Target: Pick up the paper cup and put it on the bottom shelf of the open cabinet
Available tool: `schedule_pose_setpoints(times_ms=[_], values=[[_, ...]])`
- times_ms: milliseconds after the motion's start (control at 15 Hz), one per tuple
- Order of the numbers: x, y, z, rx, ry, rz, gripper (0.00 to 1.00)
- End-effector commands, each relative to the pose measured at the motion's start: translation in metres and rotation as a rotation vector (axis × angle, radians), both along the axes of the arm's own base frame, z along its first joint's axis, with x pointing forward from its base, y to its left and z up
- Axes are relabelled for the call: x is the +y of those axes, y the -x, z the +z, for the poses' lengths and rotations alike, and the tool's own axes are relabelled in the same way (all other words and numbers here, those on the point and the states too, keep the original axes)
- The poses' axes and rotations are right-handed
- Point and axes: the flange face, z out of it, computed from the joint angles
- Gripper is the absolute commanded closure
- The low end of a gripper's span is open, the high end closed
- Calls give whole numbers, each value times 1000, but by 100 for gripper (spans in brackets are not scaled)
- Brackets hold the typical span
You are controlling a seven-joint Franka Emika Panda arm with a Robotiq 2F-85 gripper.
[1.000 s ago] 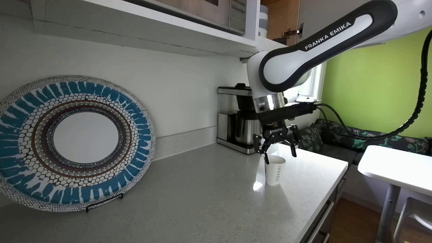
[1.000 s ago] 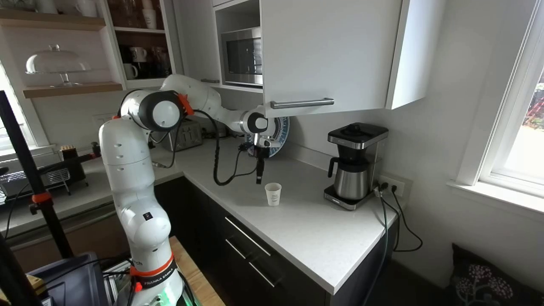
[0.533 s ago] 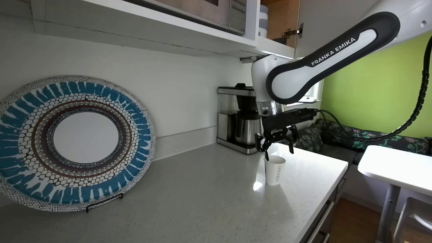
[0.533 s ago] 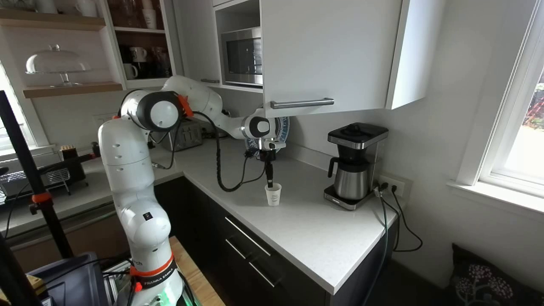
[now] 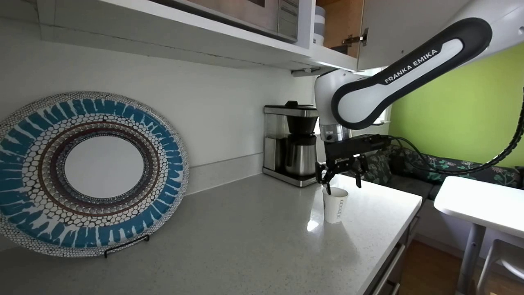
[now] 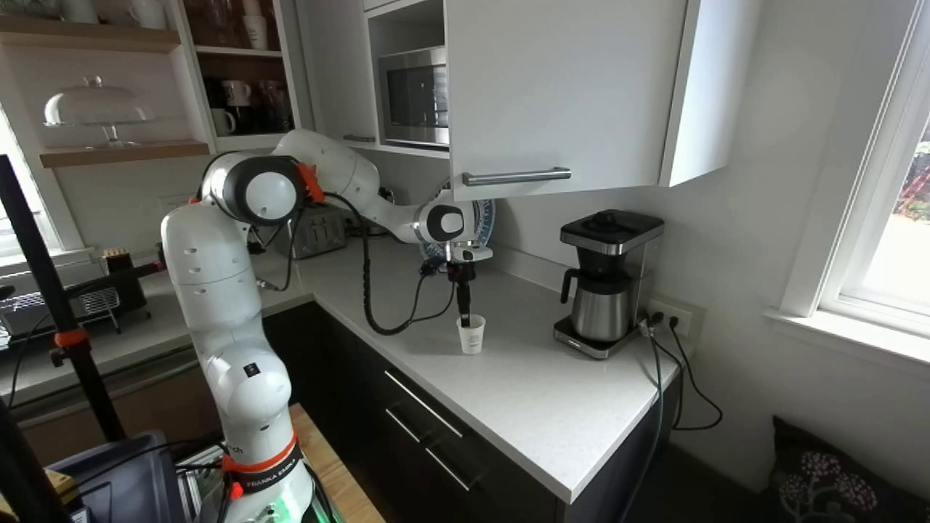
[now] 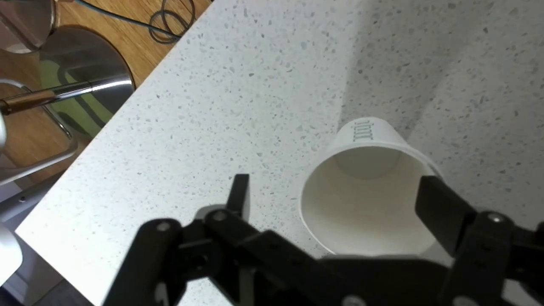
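1. While Robotiq gripper [image 5: 344,188] jaws stand wide apart, one fingertip [image 7: 442,208] overlaps rim of paper cup [image 5: 335,208]; contact unclear.
2. Cup upright on countertop [image 5: 254,237], near drip coffee maker [image 6: 609,280] w/ gap btwn.
3. Open cabinet [image 5: 344,20], above coffee maker ht., top cut off; bottom shelf hidden.

Window [image 6: 902,269] bright — glare spot on counter [image 5: 262,237].

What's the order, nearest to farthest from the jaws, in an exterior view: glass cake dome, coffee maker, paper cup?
1. Paper cup: at the jaws, mostly below them.
2. Coffee maker: picture right, on the counter.
3. Glass cake dome: far picture left, higher up.
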Motion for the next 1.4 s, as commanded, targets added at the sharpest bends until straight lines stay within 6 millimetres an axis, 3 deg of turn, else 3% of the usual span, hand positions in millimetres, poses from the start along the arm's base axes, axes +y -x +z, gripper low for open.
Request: schedule_pose_setpoints(times_ms=[0, 267, 600, 667, 733, 933, 1333], values=[[-7, 12, 0, -34, -22, -20, 0], [-18, 17, 11, -68, -18, -41, 0], [-28, 15, -12, -27, -42, -56, 0], [-29, 15, -16, -21, -47, -59, 5], [-30, 16, -19, -17, -53, -61, 25], [-29, 13, -25, -15, -78, -62, 36], [-25, 9, -24, -38, -141, -88, 84]])
